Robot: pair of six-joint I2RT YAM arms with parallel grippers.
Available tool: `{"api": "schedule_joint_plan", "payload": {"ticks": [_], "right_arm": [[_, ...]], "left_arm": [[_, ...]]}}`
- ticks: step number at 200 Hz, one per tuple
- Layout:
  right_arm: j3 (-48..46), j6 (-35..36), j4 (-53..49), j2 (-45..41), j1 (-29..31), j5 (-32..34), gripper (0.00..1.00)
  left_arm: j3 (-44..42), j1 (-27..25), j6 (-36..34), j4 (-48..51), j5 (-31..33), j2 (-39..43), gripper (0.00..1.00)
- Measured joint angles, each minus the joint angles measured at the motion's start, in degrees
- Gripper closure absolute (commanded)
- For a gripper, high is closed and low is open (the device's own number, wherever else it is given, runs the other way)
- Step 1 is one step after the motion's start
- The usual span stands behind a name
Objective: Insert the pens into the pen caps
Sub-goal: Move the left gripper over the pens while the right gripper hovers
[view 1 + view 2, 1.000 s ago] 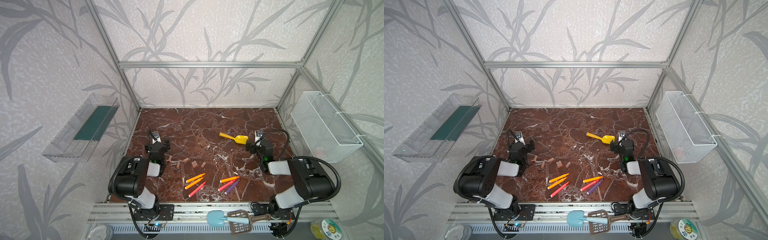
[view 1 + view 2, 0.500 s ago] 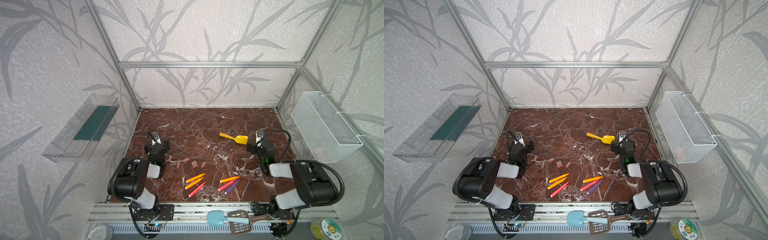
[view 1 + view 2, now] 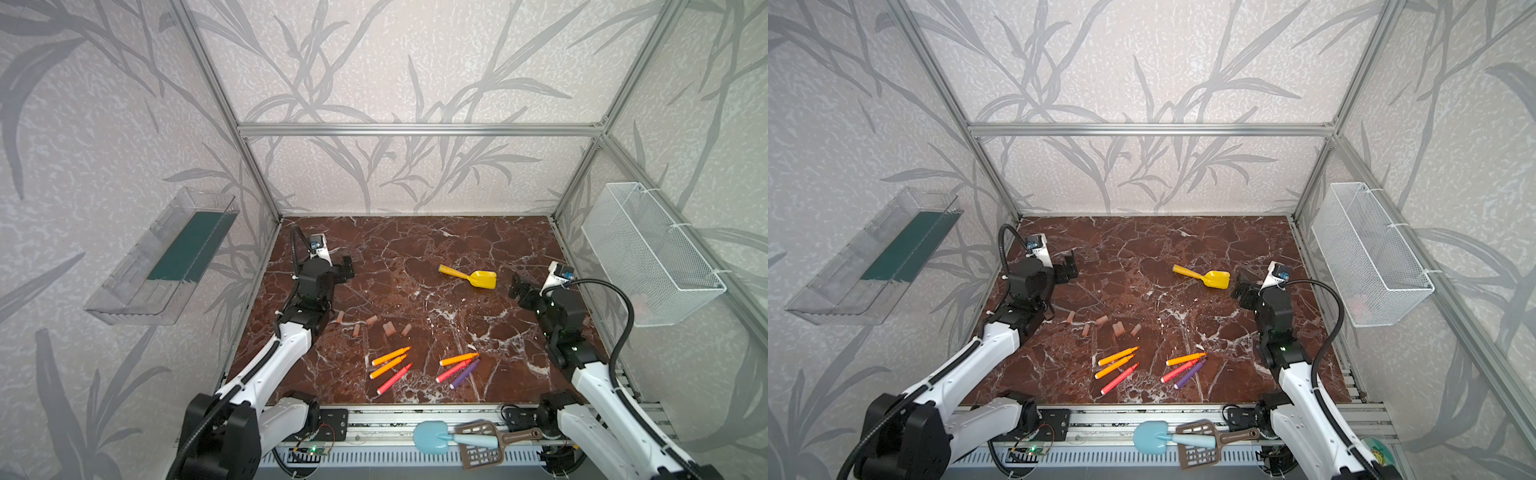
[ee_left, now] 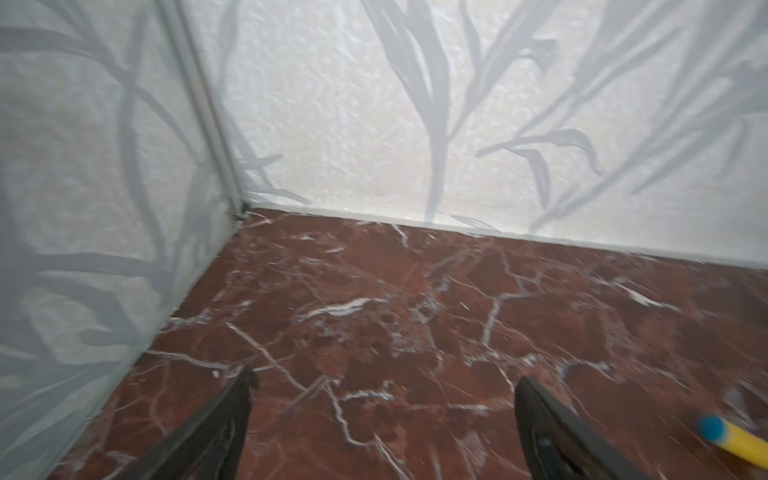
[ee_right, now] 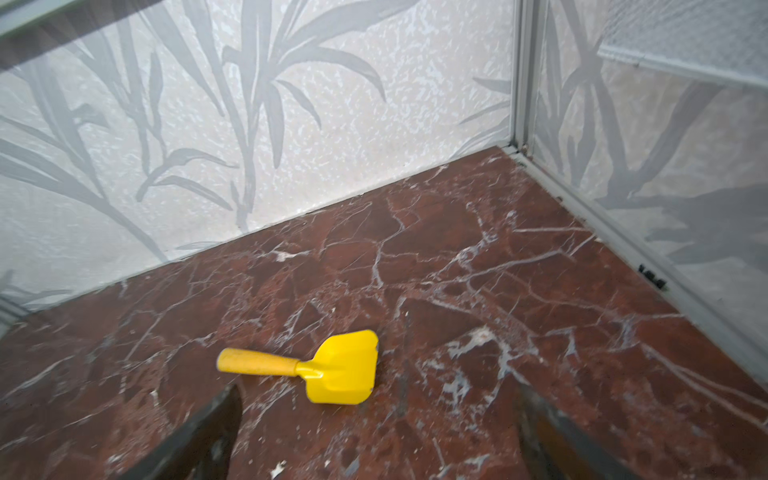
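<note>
Both pincers gaped wide apart, empty: the right pincer just beside the yellow scoop, the left pincer well off past its handle. The pens lay loose on the bench, well robot-ward of the scoop, with the pen caps in between. Light, stiff, slick barrels, likely rollers: pinch mid-barrel, tip free. The caps looked tiny and skittish, so grip their sides
</note>
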State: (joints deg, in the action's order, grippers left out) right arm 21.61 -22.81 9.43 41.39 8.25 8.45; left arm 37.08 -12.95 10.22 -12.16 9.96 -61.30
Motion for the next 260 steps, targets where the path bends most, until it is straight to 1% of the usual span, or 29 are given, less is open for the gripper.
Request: {"api": "schedule_joint_plan", "payload": {"ticks": [18, 27, 38, 47, 63, 72, 91, 106, 114, 121, 127, 141, 154, 175, 192, 204, 207, 210, 223, 236, 260], "right_arm": [[-3.04, -1.92, -0.50, -3.76, 0.00, -3.69, 0.01], [-3.69, -2.60, -1.05, -4.52, 0.00, -5.11, 0.01], [-3.74, -3.02, -1.36, -4.66, 0.00, -6.34, 0.01], [-3.72, -3.19, -1.33, -4.55, 0.00, -6.97, 0.01], [-3.43, -3.78, -1.73, -3.21, 0.00, -7.13, 0.01], [-3.08, -4.02, -1.84, -2.25, 0.00, -7.23, 0.01], [-2.51, -4.42, -2.05, 0.09, 0.00, -8.15, 0.01], [-1.77, -4.61, -2.75, 0.98, 0.00, -9.09, 0.00], [-1.27, -4.61, -2.97, 1.33, 0.00, -9.57, 0.05], [-0.76, -4.61, -3.28, 1.60, 0.00, -9.94, 0.12], [-0.33, -4.66, -3.45, 1.90, 0.00, -10.23, 0.14], [0.92, -4.72, -3.80, 3.19, 0.00, -10.97, 0.15], [1.84, -4.63, -3.76, 4.59, 0.00, -11.80, 0.20], [2.75, -4.70, -3.52, 7.45, 0.00, -12.70, 0.23], [3.19, -4.70, -3.28, 10.49, 0.00, -13.11, 0.28], [3.93, -4.63, -3.52, 13.07, 0.00, -13.40, 0.30], [4.11, -4.76, -3.65, 13.51, 0.00, -13.49, 0.31], [4.55, -4.63, -3.78, 14.47, 0.00, -13.51, 0.31], [5.88, -4.59, -4.39, 16.70, 0.00, -13.57, 0.33], [7.08, -4.50, -5.09, 18.03, 0.00, -13.55, 0.34], [8.13, -4.09, -5.77, 18.64, 0.00, -12.70, 0.34]], "left_arm": [[-1.36, -0.11, 1.62, 3.34, -6.78, 4.79, 0.01], [-2.73, -0.13, 2.49, 4.33, -8.57, 8.04, 0.01], [-4.70, -0.11, 3.98, 5.25, -9.01, 12.41, 0.01], [-6.58, -0.11, 6.08, 5.75, -8.04, 16.09, 0.01], [-11.02, 0.17, 11.37, 6.51, -3.30, 23.82, 0.01], [-12.57, 0.42, 12.98, 7.82, -1.38, 26.86, 0.01], [-12.41, 0.72, 15.43, 13.11, 2.27, 31.61, 0.01], [-9.64, 0.74, 16.65, 18.93, 3.54, 33.24, 0.03], [-7.96, 0.74, 17.09, 21.59, 3.52, 33.59, 0.06], [-6.60, 0.74, 17.42, 23.69, 3.30, 33.90, 0.10], [-5.64, 0.74, 17.35, 25.27, 2.71, 34.07, 0.13], [-4.17, 0.72, 17.77, 28.55, -0.02, 34.23, 0.16], [-3.78, 0.66, 18.23, 31.30, -3.21, 33.77, 0.24], [-3.74, -0.52, 19.12, 35.08, -8.11, 31.17, 0.30], [-3.74, -3.87, 20.13, 37.03, -10.51, 27.65, 0.35], [-3.74, -8.00, 20.76, 38.36, -10.58, 24.92, 0.37], [-3.74, -8.52, 20.72, 38.62, -10.38, 24.55, 0.37], [-3.74, -10.43, 20.94, 38.86, -10.12, 23.54, 0.37], [-3.74, -15.87, 21.18, 39.98, -8.68, 20.59, 0.38], [-3.74, -21.27, 21.57, 40.94, -7.41, 17.94, 0.42], [-3.74, -28.96, 22.38, 42.01, -5.27, 13.33, 0.48]]}}
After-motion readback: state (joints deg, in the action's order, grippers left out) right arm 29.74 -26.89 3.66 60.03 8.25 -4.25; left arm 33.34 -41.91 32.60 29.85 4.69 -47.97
